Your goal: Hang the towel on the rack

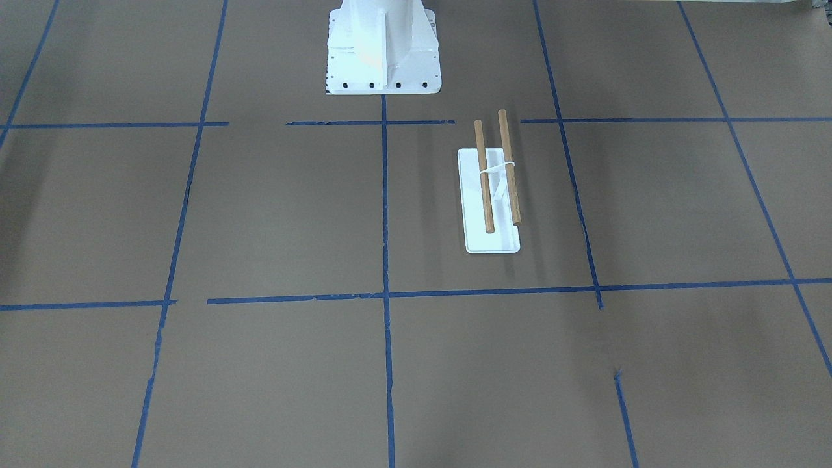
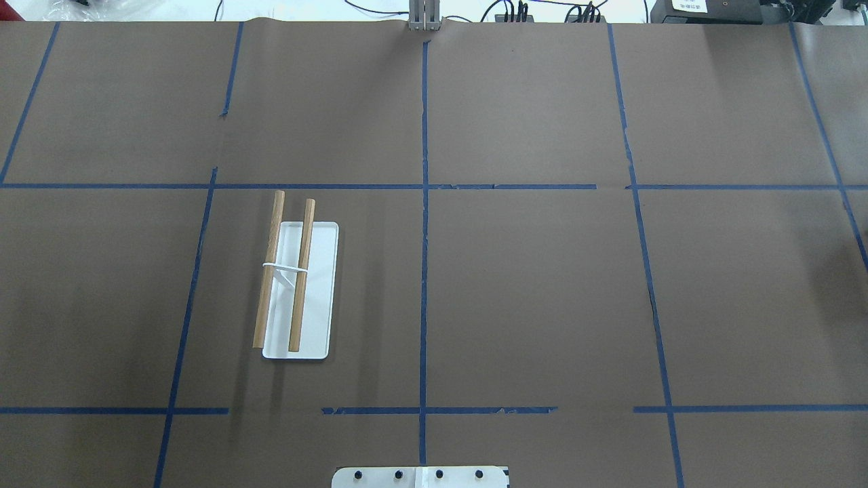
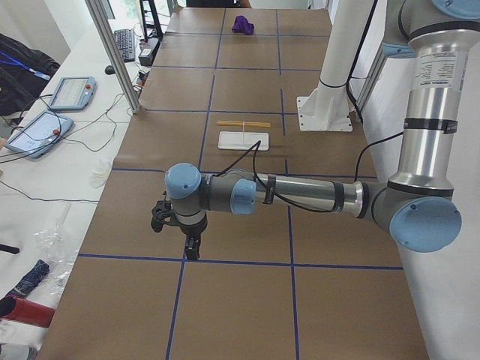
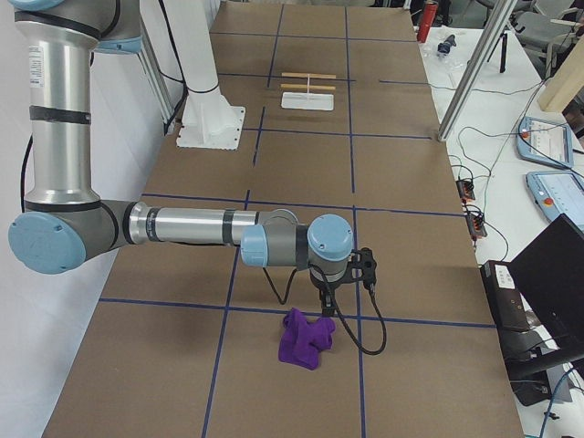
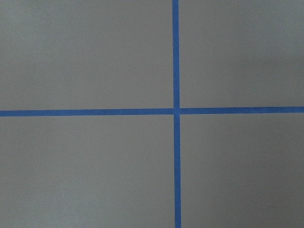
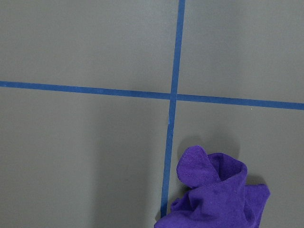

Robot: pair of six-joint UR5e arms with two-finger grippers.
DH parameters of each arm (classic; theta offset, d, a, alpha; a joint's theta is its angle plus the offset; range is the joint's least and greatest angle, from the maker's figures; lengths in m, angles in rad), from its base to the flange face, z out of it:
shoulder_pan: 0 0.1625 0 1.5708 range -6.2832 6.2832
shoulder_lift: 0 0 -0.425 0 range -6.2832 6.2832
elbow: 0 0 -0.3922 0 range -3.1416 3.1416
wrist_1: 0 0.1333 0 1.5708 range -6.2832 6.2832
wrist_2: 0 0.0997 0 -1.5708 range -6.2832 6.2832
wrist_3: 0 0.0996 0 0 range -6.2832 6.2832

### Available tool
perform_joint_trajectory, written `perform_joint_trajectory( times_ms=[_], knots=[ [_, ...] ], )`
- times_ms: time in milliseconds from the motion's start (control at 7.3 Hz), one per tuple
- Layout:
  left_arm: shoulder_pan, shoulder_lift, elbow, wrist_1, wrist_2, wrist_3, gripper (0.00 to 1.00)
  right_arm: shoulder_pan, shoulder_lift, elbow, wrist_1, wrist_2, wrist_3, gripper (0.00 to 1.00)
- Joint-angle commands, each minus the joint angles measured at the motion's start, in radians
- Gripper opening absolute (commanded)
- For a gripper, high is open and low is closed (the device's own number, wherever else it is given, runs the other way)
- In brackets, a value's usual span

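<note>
The rack stands on the robot's left half of the table, a flat white base with a white upright and two parallel brown dowels; it also shows in the front view. A crumpled purple towel lies on the brown table at its far right end and shows in the right wrist view. My right gripper hangs just above and beside the towel; I cannot tell if it is open or shut. My left gripper hangs over bare table at the left end, far from the rack; I cannot tell its state.
The white bolted pedestal stands at the robot's edge of the table. Blue tape lines grid the brown surface. Tablets and cables lie off the table's far side, a laptop too.
</note>
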Motion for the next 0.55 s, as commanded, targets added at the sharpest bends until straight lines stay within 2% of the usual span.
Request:
perform_joint_trajectory(
  times_ms=[0,411],
  knots=[
    [0.0,0.001,-0.014,0.003,0.0,-0.001,1.0,0.001,0.001,-0.002,0.002,-0.002,0.005,1.0],
    [0.0,0.0,-0.018,0.003,-0.003,-0.002,1.0,-0.042,0.042,-0.011,0.004,-0.004,0.009,1.0]
  ],
)
